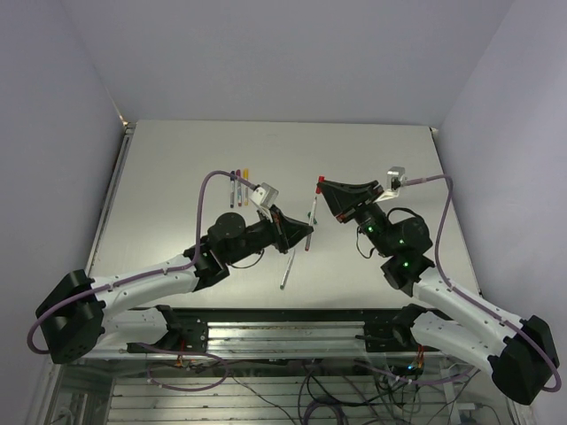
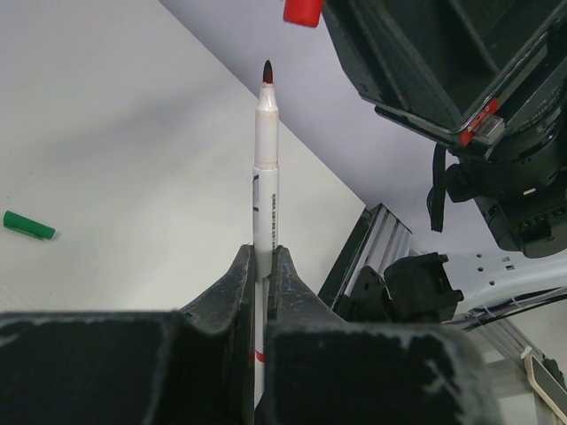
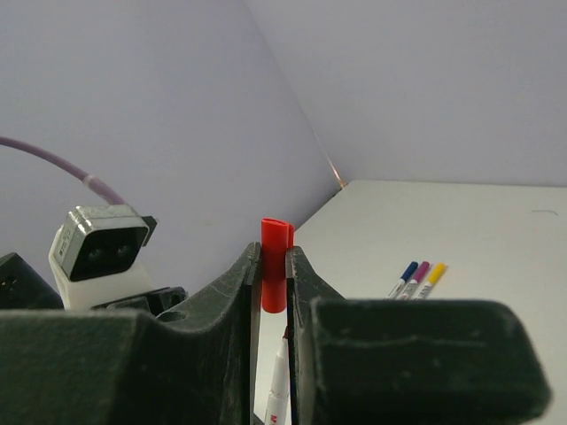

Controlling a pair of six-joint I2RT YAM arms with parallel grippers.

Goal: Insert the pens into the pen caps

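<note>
Here pen clamped in left hand, red cap in right hand.

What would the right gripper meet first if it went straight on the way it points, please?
Probably nothing nearby: the right gripper points between the left wrist camera and three capped pens, towards the wall.

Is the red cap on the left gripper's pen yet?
No: the pen shows a bare tip, and the red cap sits apart, up to its right.
</note>
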